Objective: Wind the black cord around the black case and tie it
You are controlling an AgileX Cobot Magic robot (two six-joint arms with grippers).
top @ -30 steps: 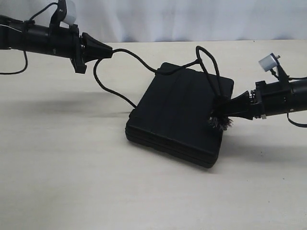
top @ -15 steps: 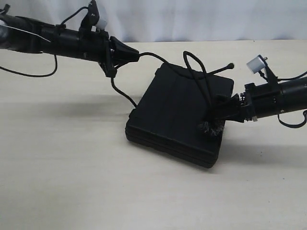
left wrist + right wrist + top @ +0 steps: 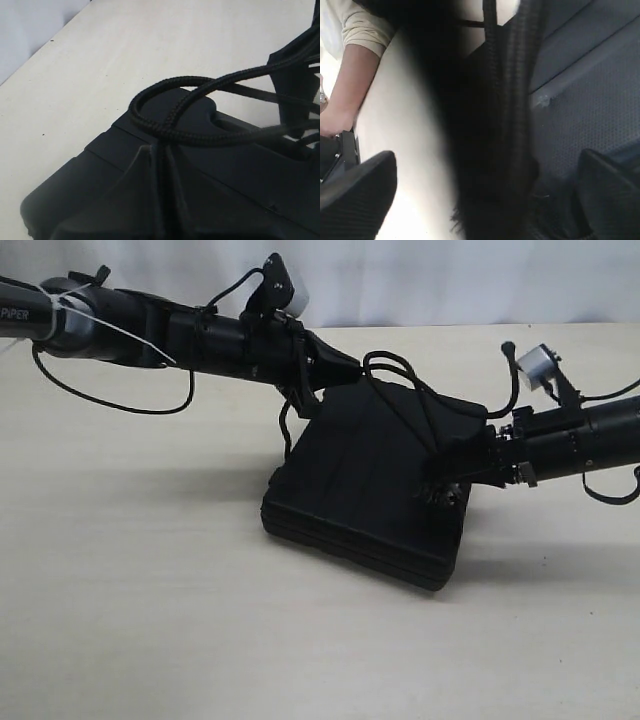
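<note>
Pale table (image 3: 150, 620) — black case (image 3: 350, 480) lying flat.

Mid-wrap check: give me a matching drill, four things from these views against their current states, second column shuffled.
Things:
1. left gripper
2. right gripper
3. black cord
4. black case

States:
A. lying flat on the table
B. open, over the case's edge
C. shut on the cord
D. looped across the case's lid

Pairs: 1-C, 2-B, 3-D, 4-A
</note>
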